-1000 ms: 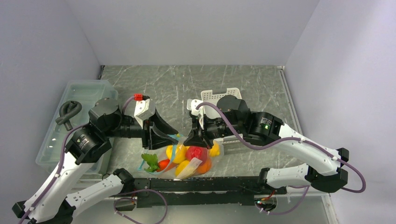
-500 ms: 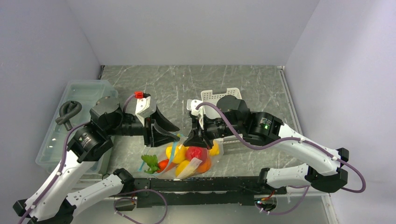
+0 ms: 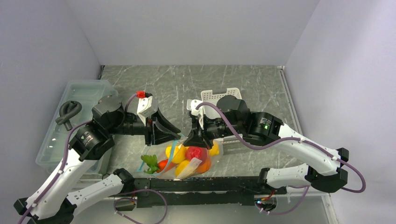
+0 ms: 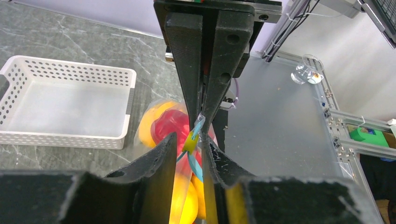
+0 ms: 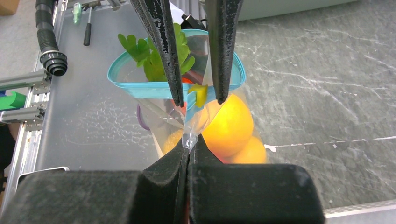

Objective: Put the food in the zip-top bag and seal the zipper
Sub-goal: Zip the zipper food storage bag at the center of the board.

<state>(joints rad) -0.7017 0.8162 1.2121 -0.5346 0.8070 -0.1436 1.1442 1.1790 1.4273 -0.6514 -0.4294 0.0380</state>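
Right gripper [image 5: 188, 145] is clamped on the bag's [image 3: 187, 163] mouth corner. Left gripper [image 4: 189, 139] jaws stand apart, straddling the yellow slider [image 5: 200, 93] on the unsealed zipper [image 5: 140, 87]. Bag sits between the arms, food [image 3: 180, 154] inside

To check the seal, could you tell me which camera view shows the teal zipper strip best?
The right wrist view: the zipper shows as a teal loop, mouth open. The left wrist view shows only a short piece by the yellow slider; the top view, a thin sliver.
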